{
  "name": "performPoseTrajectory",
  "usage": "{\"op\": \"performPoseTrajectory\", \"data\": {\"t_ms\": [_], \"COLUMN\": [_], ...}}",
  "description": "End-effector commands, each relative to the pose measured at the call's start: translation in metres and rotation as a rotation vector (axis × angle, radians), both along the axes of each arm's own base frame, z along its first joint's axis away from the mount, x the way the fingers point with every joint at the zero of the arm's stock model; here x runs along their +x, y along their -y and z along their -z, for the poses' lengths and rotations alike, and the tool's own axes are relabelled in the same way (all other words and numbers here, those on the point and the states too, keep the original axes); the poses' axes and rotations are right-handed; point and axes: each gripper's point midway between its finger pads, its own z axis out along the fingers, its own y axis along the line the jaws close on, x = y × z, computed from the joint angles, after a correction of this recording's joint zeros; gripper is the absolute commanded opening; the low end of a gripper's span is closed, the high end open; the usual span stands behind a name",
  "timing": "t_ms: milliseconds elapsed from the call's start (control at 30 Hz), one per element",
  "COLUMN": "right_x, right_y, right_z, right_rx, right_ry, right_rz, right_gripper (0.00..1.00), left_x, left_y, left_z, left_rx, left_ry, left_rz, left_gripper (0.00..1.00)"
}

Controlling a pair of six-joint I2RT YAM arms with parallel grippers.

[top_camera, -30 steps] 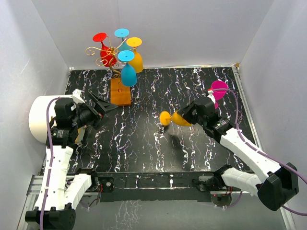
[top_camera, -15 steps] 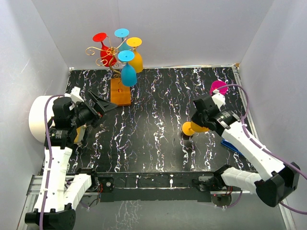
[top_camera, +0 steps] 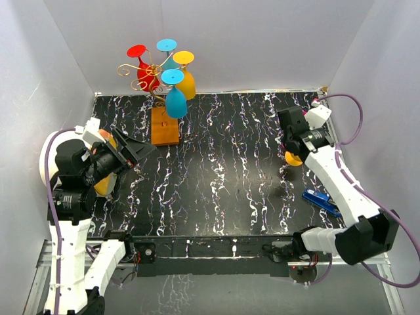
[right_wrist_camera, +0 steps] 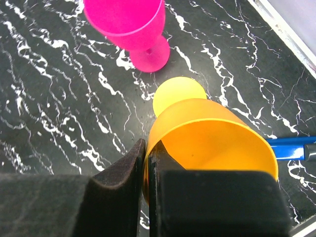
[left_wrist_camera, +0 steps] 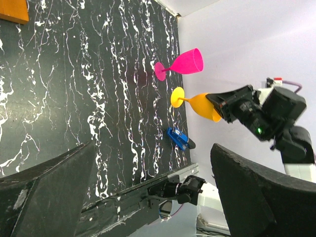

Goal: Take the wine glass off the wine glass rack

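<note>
The wine glass rack (top_camera: pixel 152 73) is a gold wire stand on an orange-brown wooden base (top_camera: pixel 165 125) at the back left. A red glass (top_camera: pixel 140 67), a cyan glass (top_camera: pixel 166 44), a yellow glass (top_camera: pixel 186 75) and a blue glass (top_camera: pixel 175 100) hang on it. My right gripper (top_camera: pixel 293 147) is shut on the rim of an orange wine glass (right_wrist_camera: pixel 212 143) at the right side, foot down just above or on the table. A pink glass (right_wrist_camera: pixel 131 24) stands just beyond it. My left gripper (top_camera: pixel 134 148) is open and empty, near the left edge in front of the rack.
A blue clip-like object (top_camera: pixel 320 199) lies on the table near the right front, close to the orange glass. A white cylinder (top_camera: pixel 47 161) stands by the left arm. White walls close in the black marbled table (top_camera: pixel 216 184) on three sides.
My right gripper has carried the orange glass from the middle of the table to the right side beside the pink glass, turning it upright. My left arm has drawn back slightly leftward.
</note>
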Motion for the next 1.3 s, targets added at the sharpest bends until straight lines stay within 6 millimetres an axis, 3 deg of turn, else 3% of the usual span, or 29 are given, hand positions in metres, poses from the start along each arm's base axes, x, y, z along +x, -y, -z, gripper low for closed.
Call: {"op": "performPoseTrajectory", "data": {"t_ms": [0, 133, 367, 767, 900, 1033, 1267], "right_x": [0.030, 0.039, 0.047, 0.059, 0.064, 0.067, 0.064], "right_y": [0.016, 0.029, 0.032, 0.041, 0.041, 0.040, 0.039], "right_z": [-0.011, -0.002, 0.028, 0.042, 0.039, 0.030, -0.014], "right_rx": [0.035, 0.060, 0.138, 0.143, 0.155, 0.165, 0.170], "right_ry": [0.029, -0.011, -0.092, -0.124, -0.107, -0.078, 0.012], "right_rz": [0.025, 0.049, 0.037, 0.105, 0.113, 0.104, 0.073], "right_gripper": [0.00, 0.00, 0.00, 0.05, 0.07, 0.23, 0.42], "left_x": [-0.012, -0.016, -0.018, -0.016, -0.015, -0.015, -0.008], "left_y": [0.001, 0.002, 0.003, 0.002, 0.002, 0.001, -0.001], "left_z": [-0.014, -0.021, -0.026, -0.025, -0.023, -0.020, -0.011], "left_rx": [0.012, 0.009, 0.004, 0.002, 0.005, 0.011, 0.031], "left_ry": [0.040, 0.050, 0.060, 0.048, 0.042, 0.032, -0.007], "left_rz": [0.017, 0.023, 0.027, 0.019, 0.015, 0.010, 0.006], "left_gripper": [0.99, 0.99, 0.99, 0.99, 0.99, 0.99, 0.99]}}
